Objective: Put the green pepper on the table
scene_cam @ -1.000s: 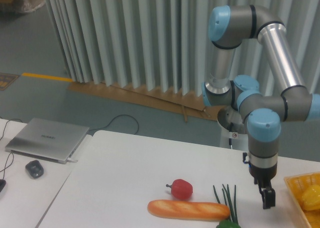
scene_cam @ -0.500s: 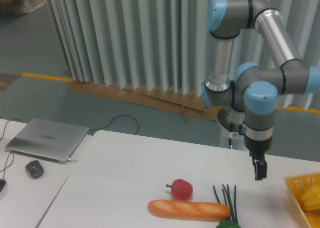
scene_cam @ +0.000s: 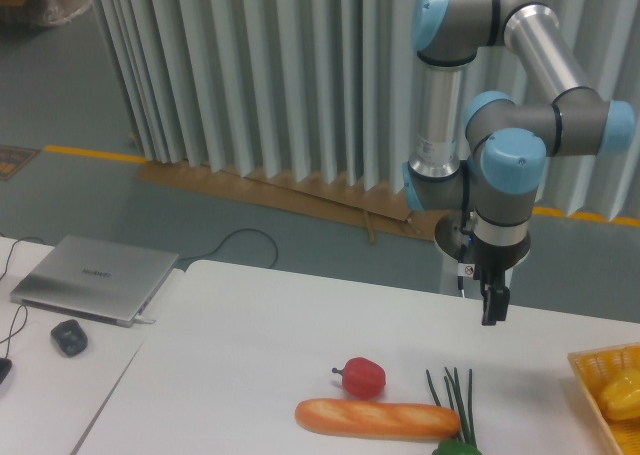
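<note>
White bench point(scene_cam: 260, 335) fills the lower half of the view, with a silver and blue robot arm point(scene_cam: 500, 175) reaching down from the 1 o'clock direction. Its dark claw point(scene_cam: 489, 310) hangs in the air above the back of the bench, pointing straight down, with nothing in it; it is seen edge-on as one thin dark shape, so I cannot tell how far apart its fingers are. The green pepper point(scene_cam: 456, 447) sits on the bench at the very bottom edge of the view, at about 5 o'clock from the centre, and only a small sliver of its top shows: dark green, shiny and rounded, with the rest cut off below the frame. It looks to be already resting on the bench, well apart from the claw. Just beside it, touching or nearly so, are a few thin green chive stalks point(scene_cam: 455, 395) fanning upward, and the right end of a long golden bread loaf point(scene_cam: 377, 418) lying across at 6 o'clock. A smaller red pepper point(scene_cam: 362, 376) sits just above the loaf. At 4 o'clock a yellow basket point(scene_cam: 592, 367) holds something yellow. On a separate desk at 8 o'clock are a closed laptop point(scene_cam: 92, 278) and a mouse point(scene_cam: 69, 336). The likely risks, as a judgement: a rounded glossy pepper could roll towards the near edge if nudged, and any descent near it could catch the chive stalks or loaf crowded against it.
</note>
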{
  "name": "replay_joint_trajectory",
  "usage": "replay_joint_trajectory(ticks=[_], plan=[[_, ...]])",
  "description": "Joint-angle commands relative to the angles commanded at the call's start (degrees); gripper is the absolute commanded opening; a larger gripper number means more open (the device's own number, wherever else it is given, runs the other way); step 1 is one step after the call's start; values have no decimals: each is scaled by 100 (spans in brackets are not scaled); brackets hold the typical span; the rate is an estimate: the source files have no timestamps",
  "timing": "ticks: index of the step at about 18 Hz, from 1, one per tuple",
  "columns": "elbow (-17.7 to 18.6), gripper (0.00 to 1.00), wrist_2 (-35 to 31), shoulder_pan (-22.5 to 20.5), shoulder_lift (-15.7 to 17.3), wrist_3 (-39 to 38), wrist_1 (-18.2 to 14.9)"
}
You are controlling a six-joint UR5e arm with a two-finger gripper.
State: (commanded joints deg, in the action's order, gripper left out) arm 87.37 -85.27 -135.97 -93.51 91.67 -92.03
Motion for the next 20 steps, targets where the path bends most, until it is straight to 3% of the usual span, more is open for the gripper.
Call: replay_joint_trajectory(ticks=[7, 20], plan=[[-35, 100, 142, 35, -175, -561, 299], [-44, 100, -218, 62, -202, -633, 308]])
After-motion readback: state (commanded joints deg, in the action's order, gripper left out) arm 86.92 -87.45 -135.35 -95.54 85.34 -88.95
